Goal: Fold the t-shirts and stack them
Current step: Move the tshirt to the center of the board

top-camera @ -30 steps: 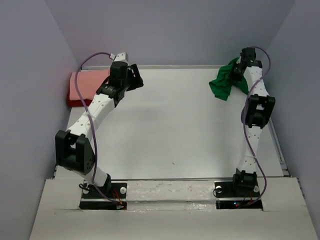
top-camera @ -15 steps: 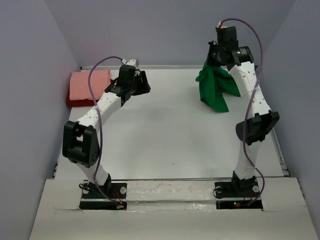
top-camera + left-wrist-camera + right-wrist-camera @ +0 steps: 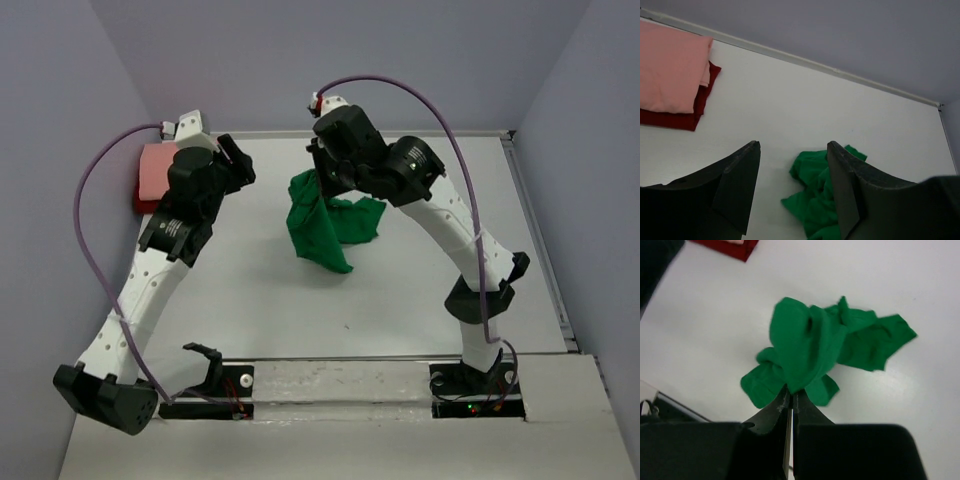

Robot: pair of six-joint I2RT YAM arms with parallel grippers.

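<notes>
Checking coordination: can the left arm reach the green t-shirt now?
Probably yes: the left gripper is open, with only bare table between it and the green t-shirt, which the right gripper holds pinched.

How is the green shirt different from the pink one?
The green t-shirt is crumpled; the pink t-shirt is folded flat. The green t-shirt is held in the shut jaws of the right gripper; the pink t-shirt lies on the dark red t-shirt. Both are plain cloth.
</notes>
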